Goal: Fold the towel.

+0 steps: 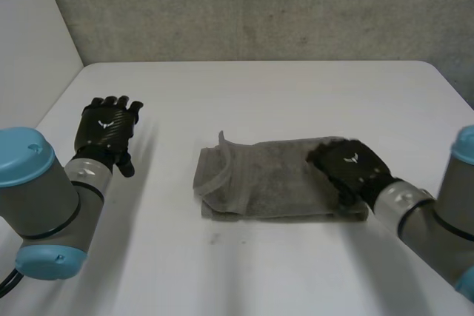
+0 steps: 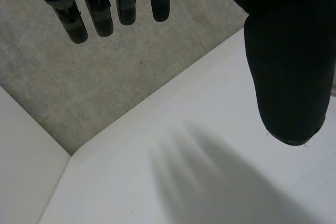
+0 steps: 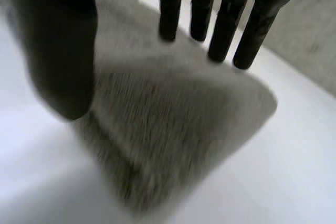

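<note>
1 grey towel lies folded mid-worktop; the right hand moves fast over one end, fingers straight, thumb spread, gripping nothing, while the left hand hangs wide open, well apart.

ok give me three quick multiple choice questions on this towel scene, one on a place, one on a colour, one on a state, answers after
1. Where on the towel is the right hand?
A the middle
B the end on the robot's left
C the end on the robot's right

2. What colour is the towel?
A red
B grey
C blue

3. How are the left hand's fingers?
A straight, holding nothing
B curled round the towel
C pinching a cup

Answers:
1 C, the head view shows it over that end.
2 B, it is grey against the white table.
3 A, its wrist view shows straight fingers above bare table.
</note>
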You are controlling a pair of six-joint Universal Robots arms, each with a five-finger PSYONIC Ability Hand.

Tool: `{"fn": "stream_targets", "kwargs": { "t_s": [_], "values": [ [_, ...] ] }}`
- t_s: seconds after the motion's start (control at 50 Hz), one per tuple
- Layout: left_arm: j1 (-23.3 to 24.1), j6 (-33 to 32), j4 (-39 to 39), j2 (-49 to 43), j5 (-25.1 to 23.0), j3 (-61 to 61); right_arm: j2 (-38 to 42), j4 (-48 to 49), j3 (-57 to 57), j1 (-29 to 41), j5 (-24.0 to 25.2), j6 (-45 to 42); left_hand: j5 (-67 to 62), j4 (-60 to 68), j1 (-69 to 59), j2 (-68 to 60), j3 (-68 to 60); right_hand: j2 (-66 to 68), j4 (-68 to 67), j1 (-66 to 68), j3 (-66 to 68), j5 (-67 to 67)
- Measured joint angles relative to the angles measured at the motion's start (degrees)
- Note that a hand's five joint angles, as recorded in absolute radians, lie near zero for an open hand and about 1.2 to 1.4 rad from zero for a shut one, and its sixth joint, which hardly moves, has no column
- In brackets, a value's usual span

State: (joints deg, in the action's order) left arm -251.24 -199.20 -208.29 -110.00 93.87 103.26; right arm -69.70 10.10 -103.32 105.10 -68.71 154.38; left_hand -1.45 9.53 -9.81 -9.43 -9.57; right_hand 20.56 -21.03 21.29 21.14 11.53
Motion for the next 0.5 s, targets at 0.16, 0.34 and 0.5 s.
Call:
{"fn": "stream_targets", "kwargs": {
  "t_s": [0.16,0.34,0.5],
  "values": [
    [0.50,-0.12,-0.01,-0.65,0.00,-0.02,1.48,0.29,-3.31,-6.78,4.02,-7.13,0.00,0.00,0.00,0.01,0.00,45.55,-44.83,45.01,45.17,44.54],
    [0.61,-0.14,0.02,-0.46,0.06,0.07,1.16,2.44,-0.66,-7.71,3.71,-12.61,0.00,0.00,-0.01,0.01,0.00,52.30,-55.82,53.04,55.34,54.43],
    [0.58,-0.07,0.10,-0.04,0.24,0.10,3.44,2.14,11.84,7.54,2.33,-16.10,0.00,0.00,0.00,0.01,0.00,52.32,-55.83,53.79,55.34,55.28]
  ]
}}
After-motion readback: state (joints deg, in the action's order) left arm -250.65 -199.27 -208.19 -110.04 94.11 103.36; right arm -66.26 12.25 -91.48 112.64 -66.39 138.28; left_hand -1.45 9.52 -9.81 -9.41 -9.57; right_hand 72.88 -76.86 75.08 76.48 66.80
